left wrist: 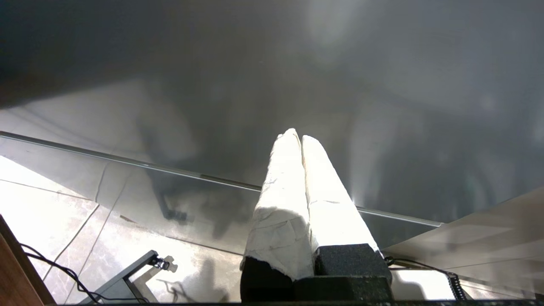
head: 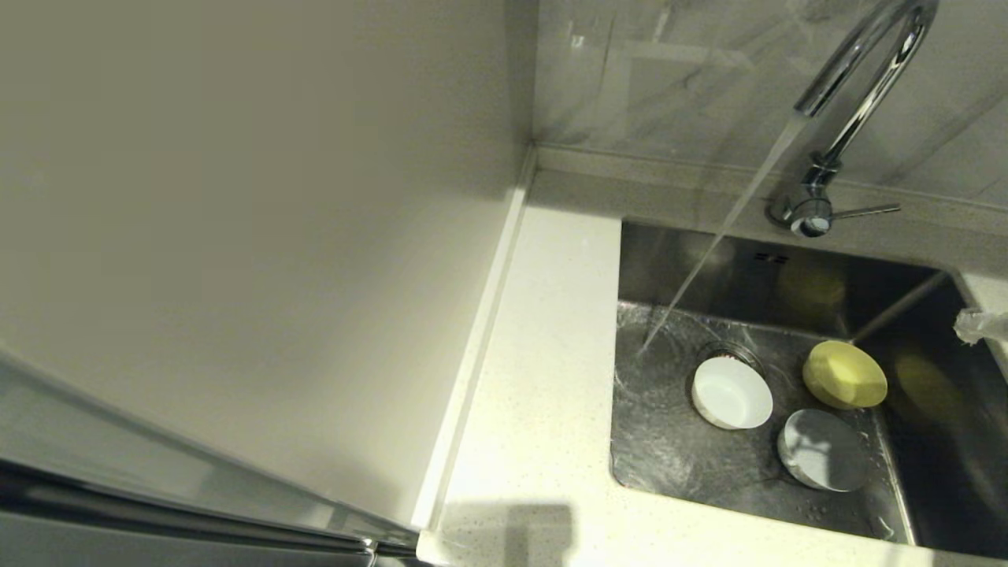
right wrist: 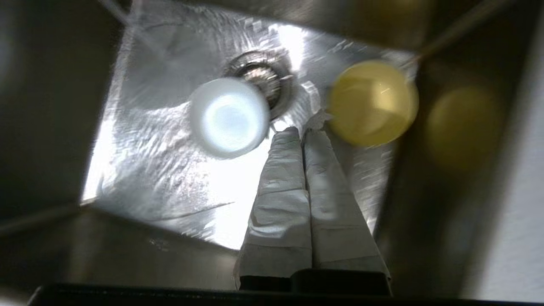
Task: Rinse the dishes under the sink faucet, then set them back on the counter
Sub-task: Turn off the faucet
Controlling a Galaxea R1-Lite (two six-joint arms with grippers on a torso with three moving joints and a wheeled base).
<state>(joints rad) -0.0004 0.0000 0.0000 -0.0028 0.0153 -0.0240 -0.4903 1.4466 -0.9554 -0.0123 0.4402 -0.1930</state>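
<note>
The left pincer [left wrist: 301, 138] is hanging clenched and empty down by the floor, away from the work. On the left, the white desk [head: 543, 378] is carrying nothing. Beside it, the faucet [head: 854, 87] is pouring a slanted stream onto the left part of the sink [head: 669, 449] floor, missing all three dishes. The white bowl [head: 731, 393] is sitting partly over the drain, the grey bowl [head: 823, 450] just beside it, nearer the front, and the yellow bowl [head: 844, 374] toward the right wall. The right pincer [right wrist: 302, 131] is hovering clenched and empty above the sink, between the white and yellow bowls. Likely risks: wet, shallow rims slipping from the fingers, a bowl knocking its neighbour, or water splashing out.
</note>
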